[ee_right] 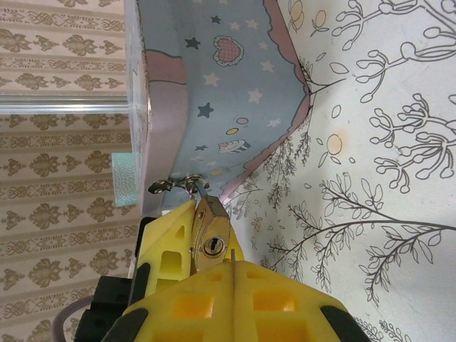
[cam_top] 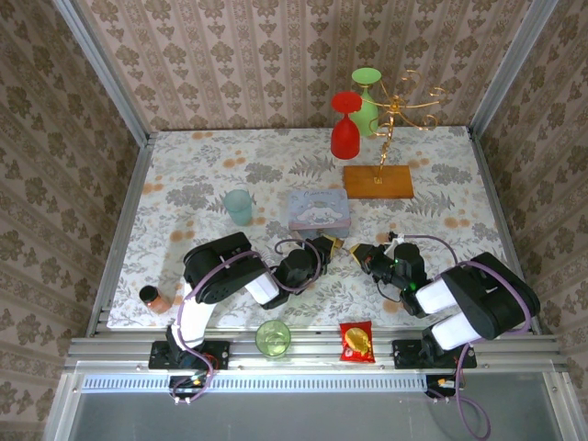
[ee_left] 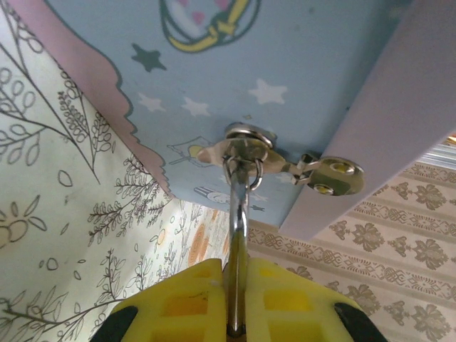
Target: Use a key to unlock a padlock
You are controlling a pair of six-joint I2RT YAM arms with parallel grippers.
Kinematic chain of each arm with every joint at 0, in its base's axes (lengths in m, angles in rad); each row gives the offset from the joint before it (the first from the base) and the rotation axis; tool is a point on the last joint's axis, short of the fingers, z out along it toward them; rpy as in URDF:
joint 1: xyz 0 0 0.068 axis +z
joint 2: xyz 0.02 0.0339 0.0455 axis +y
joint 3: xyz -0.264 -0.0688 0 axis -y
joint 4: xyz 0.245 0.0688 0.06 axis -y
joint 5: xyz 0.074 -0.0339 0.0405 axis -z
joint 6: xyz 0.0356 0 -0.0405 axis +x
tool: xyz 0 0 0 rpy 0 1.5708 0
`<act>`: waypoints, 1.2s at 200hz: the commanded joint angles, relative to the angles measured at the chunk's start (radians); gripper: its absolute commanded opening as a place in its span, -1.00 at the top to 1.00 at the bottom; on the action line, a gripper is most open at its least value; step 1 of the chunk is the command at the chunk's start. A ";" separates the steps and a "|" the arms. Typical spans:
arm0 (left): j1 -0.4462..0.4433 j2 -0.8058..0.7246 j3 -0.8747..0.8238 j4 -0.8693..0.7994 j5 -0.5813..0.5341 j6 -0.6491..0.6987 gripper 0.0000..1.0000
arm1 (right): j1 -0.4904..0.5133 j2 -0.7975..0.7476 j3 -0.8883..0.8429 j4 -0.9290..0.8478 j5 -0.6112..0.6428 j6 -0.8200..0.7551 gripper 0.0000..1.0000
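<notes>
The brass padlock [ee_right: 210,242] hangs by its silvery shackle [ee_left: 237,206] from the metal hasp [ee_left: 246,151] of a pastel blue cartoon box [cam_top: 319,209]. My left gripper [ee_left: 237,271] is shut on the padlock, its yellow fingers [ee_right: 169,246] clamped on either side of the shackle. The keyhole [ee_right: 211,246] faces the right wrist camera. My right gripper [ee_right: 234,265] is shut on the key, of which a thin grey tip [ee_right: 232,254] pokes out between the pads, just right of and below the keyhole. In the top view the left gripper [cam_top: 331,244] and right gripper [cam_top: 357,250] meet in front of the box.
A teal cup [cam_top: 239,206] stands left of the box. Red [cam_top: 345,129] and green [cam_top: 367,101] goblets and a gold rack on a wooden base [cam_top: 378,181] stand behind. A spice jar [cam_top: 153,298], a green cup [cam_top: 273,337] and a snack packet [cam_top: 356,341] lie near the front edge.
</notes>
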 commanded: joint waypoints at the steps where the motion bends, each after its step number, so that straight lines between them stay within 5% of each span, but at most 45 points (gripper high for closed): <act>1: -0.011 0.020 0.012 0.020 -0.011 -0.018 1.00 | 0.006 -0.044 -0.019 -0.017 0.058 -0.025 1.00; 86: -0.017 0.025 0.009 0.022 -0.016 -0.036 1.00 | 0.006 -0.158 0.021 -0.157 0.058 -0.073 1.00; 191: -0.021 0.035 0.023 0.023 -0.010 -0.038 1.00 | 0.003 0.020 -0.007 0.094 0.042 -0.015 1.00; 240: -0.023 0.038 0.024 0.023 -0.013 -0.039 1.00 | 0.003 0.006 -0.005 0.065 0.034 -0.029 1.00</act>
